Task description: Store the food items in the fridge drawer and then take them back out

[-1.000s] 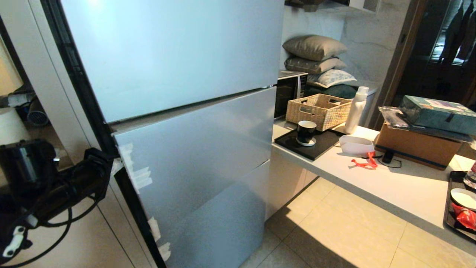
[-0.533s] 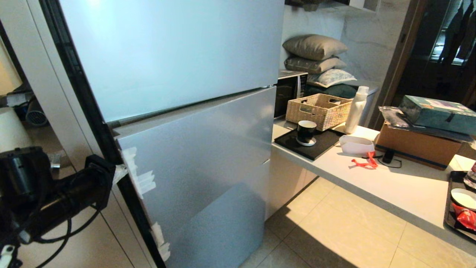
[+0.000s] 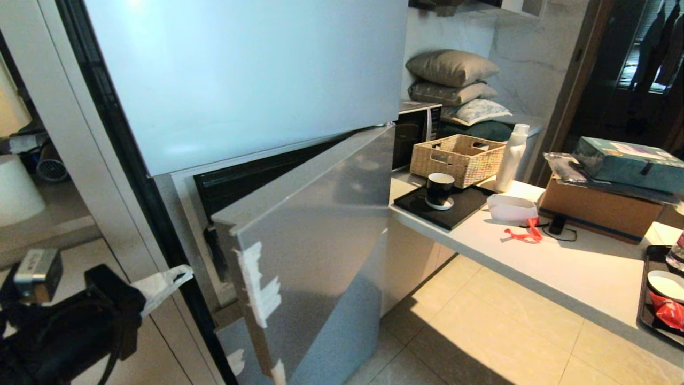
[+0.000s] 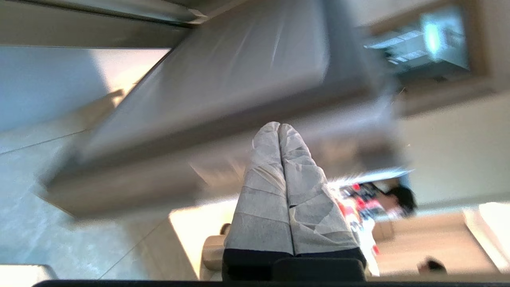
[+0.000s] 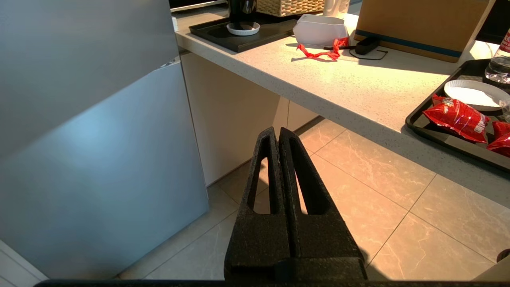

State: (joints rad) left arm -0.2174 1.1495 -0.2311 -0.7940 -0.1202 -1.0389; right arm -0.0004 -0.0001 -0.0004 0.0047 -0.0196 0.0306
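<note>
The fridge's grey middle door (image 3: 315,235) stands ajar, with a dark gap (image 3: 251,184) behind it. The fridge drawer is hidden. My left gripper (image 3: 187,274), its fingers wrapped in white tape, hangs low at the left, a little way off the door's taped free edge. It is shut and empty (image 4: 279,125). The food items, glossy red packets (image 3: 668,313), lie on a black tray (image 3: 644,313) at the counter's right end. Both packets (image 5: 458,115) show in the right wrist view. My right gripper (image 5: 278,130) is parked over the floor tiles, shut and empty.
The white counter (image 3: 534,267) carries a black tray with a cup (image 3: 440,191), a wicker basket (image 3: 458,159), a white bottle (image 3: 512,158), a white bowl (image 3: 512,208) and a cardboard box (image 3: 598,211). Cabinet fronts (image 3: 69,139) flank the fridge on the left. Tiled floor (image 3: 481,342) lies before the counter.
The fridge's middle door has swung open from shut. My left arm has drawn back from the door's taped edge, its gripper now apart from it. The right arm has kept still.
</note>
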